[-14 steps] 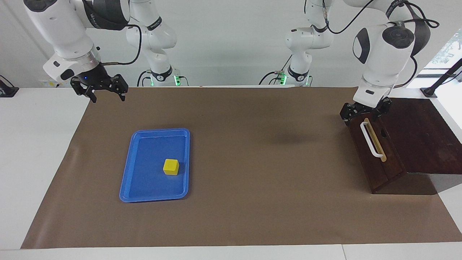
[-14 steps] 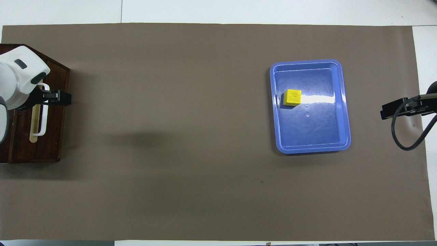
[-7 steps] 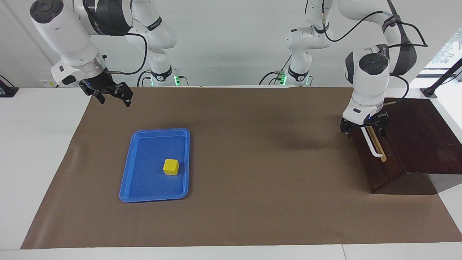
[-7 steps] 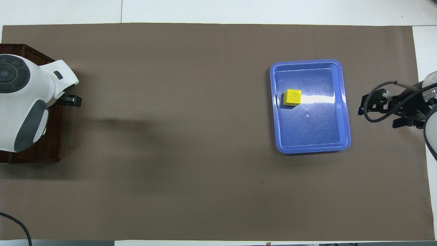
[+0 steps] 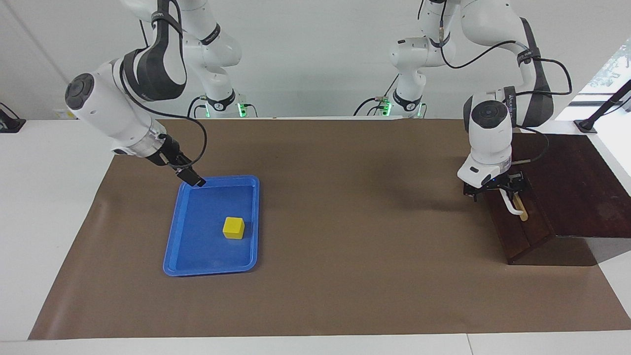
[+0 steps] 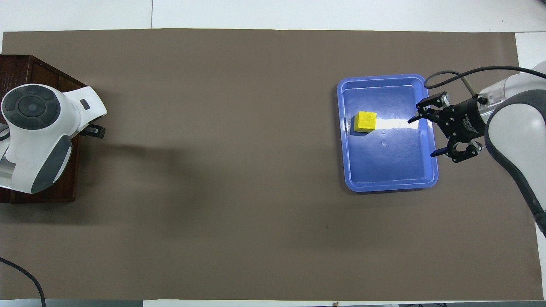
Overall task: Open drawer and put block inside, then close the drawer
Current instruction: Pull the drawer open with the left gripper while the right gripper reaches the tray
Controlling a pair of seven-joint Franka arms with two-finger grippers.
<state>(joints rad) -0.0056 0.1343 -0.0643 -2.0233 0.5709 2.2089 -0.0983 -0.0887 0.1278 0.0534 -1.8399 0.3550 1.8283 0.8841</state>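
Brown mat [image 5: 345, 222], drawer [image 5: 517, 222] shut.
Left gripper [image 5: 494, 189] open at handle [image 5: 512, 206]; right gripper [image 6: 428, 135] open, empty, over tray [image 6: 430, 179]; block [image 6: 366, 121] inside.

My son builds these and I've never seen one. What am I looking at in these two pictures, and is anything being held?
Two white robot arms with black two-finger grippers work at a table covered in brown paper. One picture faces the robots; the other looks down from above their end.

A small yellow cube sits in a flat blue plastic tray toward the right arm's end. A dark brown wooden drawer box with a white bar handle stands at the left arm's end, drawer closed.

The right gripper hangs open over the tray's edge. The left gripper is open at the handle. Nothing is held.
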